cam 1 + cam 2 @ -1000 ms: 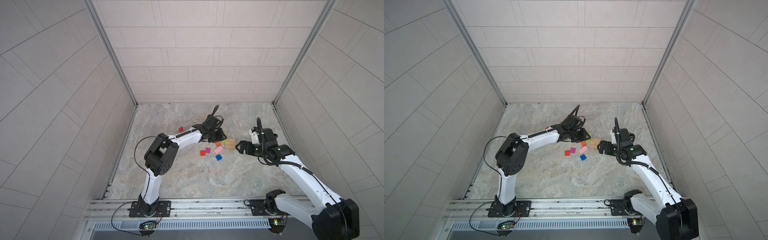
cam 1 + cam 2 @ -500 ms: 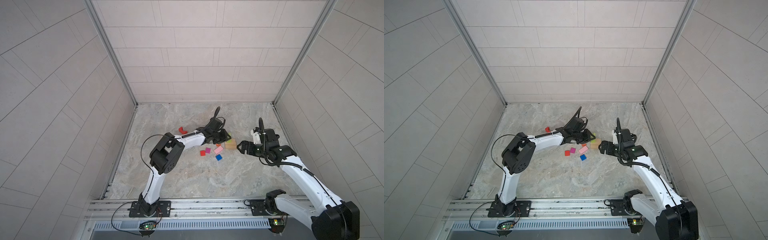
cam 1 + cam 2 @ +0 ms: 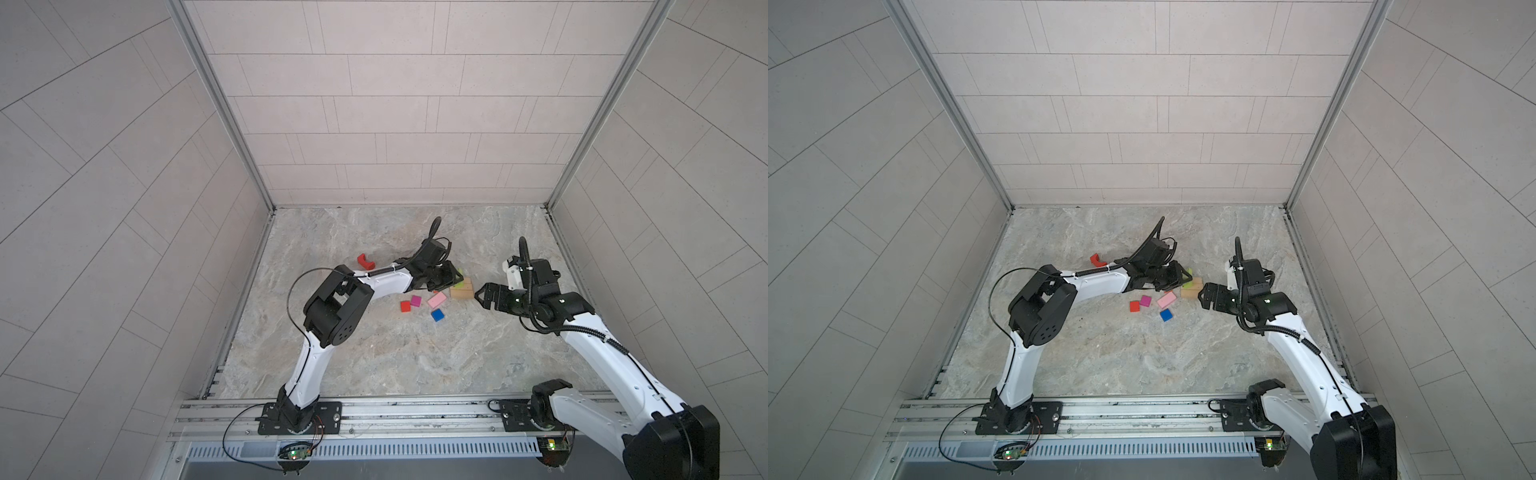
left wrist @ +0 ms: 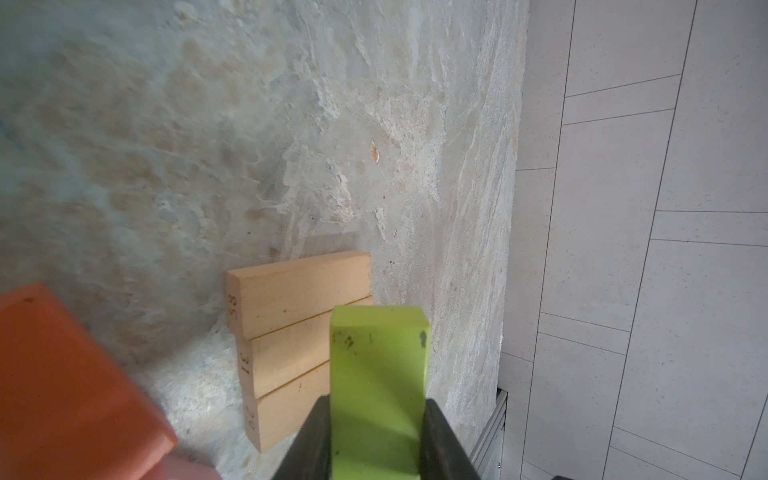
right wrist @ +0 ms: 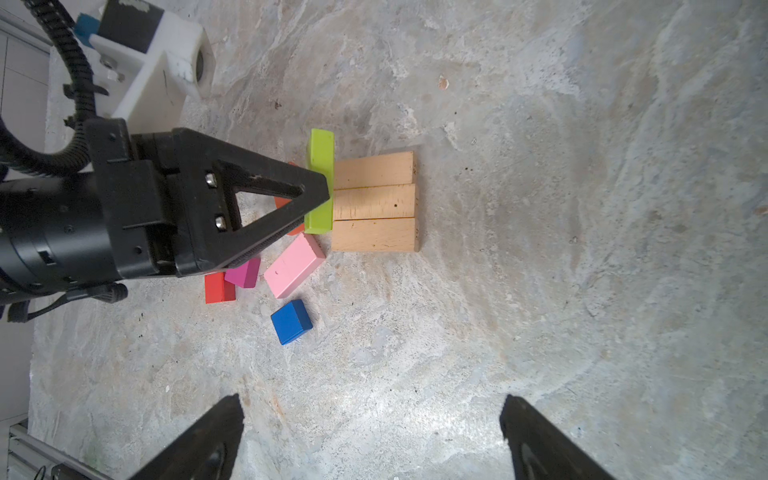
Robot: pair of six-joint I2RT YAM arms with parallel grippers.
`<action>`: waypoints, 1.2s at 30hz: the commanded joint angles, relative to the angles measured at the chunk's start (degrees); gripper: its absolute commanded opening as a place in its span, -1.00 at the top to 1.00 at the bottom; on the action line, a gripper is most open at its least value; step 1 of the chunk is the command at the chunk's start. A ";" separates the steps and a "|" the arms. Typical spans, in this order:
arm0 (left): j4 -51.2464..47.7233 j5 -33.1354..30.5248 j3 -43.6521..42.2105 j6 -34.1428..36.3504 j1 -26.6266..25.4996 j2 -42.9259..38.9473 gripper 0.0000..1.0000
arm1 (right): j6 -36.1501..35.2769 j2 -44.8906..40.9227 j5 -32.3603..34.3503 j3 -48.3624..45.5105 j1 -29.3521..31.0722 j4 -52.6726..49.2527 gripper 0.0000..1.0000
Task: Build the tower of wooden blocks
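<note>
Three plain tan bars (image 3: 462, 291) (image 5: 374, 203) lie side by side flat on the floor, as the base of the wood block tower. My left gripper (image 4: 376, 415) (image 3: 451, 278) is shut on a lime oblong (image 4: 378, 374) (image 5: 320, 183), which it holds crosswise at the bars' end nearest the loose blocks. Whether the oblong touches the bars I cannot tell. An orange oblong (image 4: 62, 374) lies beside it, mostly hidden in the right wrist view. My right gripper (image 5: 370, 407) (image 3: 482, 295) stands open and empty, just right of the bars.
Loose on the floor left of the bars lie a pink oblong (image 5: 294, 265), a magenta cube (image 5: 245, 272), a red cube (image 5: 218, 289) and a blue cube (image 5: 291, 321). A red notched piece (image 3: 365, 261) sits further back left. Tiled walls enclose the floor.
My left arm has reached rightward, bringing the lime oblong up to the tan bars, and the red notched piece now shows more fully behind it. The right arm has hardly moved.
</note>
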 commanded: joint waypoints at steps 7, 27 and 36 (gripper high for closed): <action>-6.75 -3.91 2.32 2.93 -0.94 1.52 0.40 | -0.50 -1.06 -0.21 -0.72 -0.53 -0.84 -0.96; -10.48 -5.28 6.46 4.63 -1.82 3.44 0.39 | -1.07 -0.89 -0.90 -0.55 -1.12 -0.87 -0.96; -10.87 -5.35 7.27 4.94 -1.87 4.04 0.39 | -1.25 -0.72 -1.19 -0.38 -1.33 -1.01 -0.96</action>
